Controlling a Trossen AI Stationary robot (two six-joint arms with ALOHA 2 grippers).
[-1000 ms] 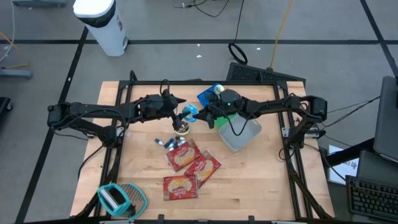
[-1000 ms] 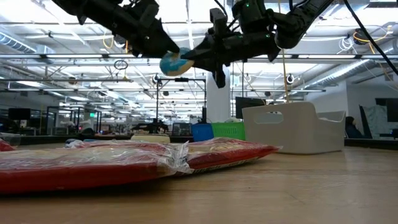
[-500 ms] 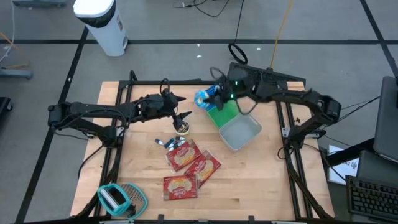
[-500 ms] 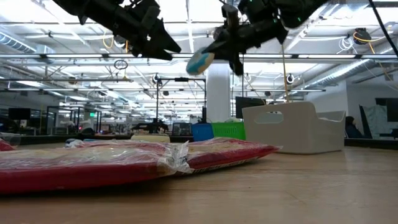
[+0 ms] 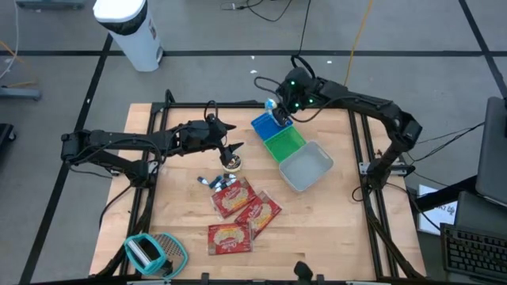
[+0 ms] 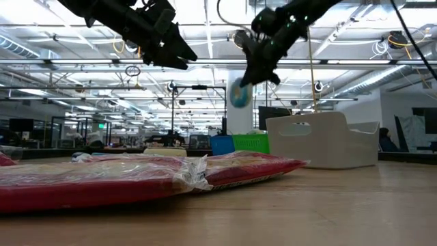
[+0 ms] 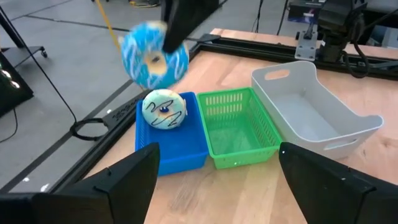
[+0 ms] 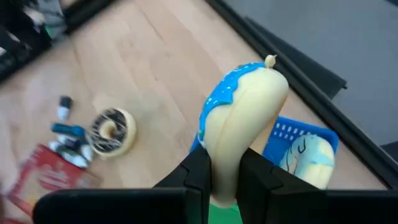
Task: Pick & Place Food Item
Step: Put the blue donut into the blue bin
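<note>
My right gripper (image 5: pixel 277 109) is shut on a blue-iced doughnut (image 7: pixel 153 57) and hangs over the blue basket (image 5: pixel 264 127) at the table's far side. A white-iced doughnut (image 7: pixel 163 109) lies in that basket. Beside it stand a green basket (image 5: pixel 283 144) and a white bin (image 5: pixel 307 168). My left gripper (image 5: pixel 231 147) hovers open, with nothing between its fingers, high above a chocolate doughnut (image 5: pixel 231 164) that lies flat on the table. My right gripper pinches the blue-iced doughnut's rim (image 8: pixel 239 155) between its two fingers, one finger (image 8: pixel 198 171) on the iced face and the other on the plain face. The fingers slant down from the table's right side. The doughnut stands on edge below them, clear of the basket.
Three red food packets (image 5: pixel 238 214) lie in the middle of the table toward its near edge, with several small blue, black and white capped tubes next to them. A teal tool (image 5: pixel 150 253) sits at the near left corner.
My right gripper has carried the blue-iced doughnut away from my left gripper's fingertips, toward the table's far edge, until it hangs over the blue basket. The gripper has tipped downward, so the doughnut now hangs below it.
</note>
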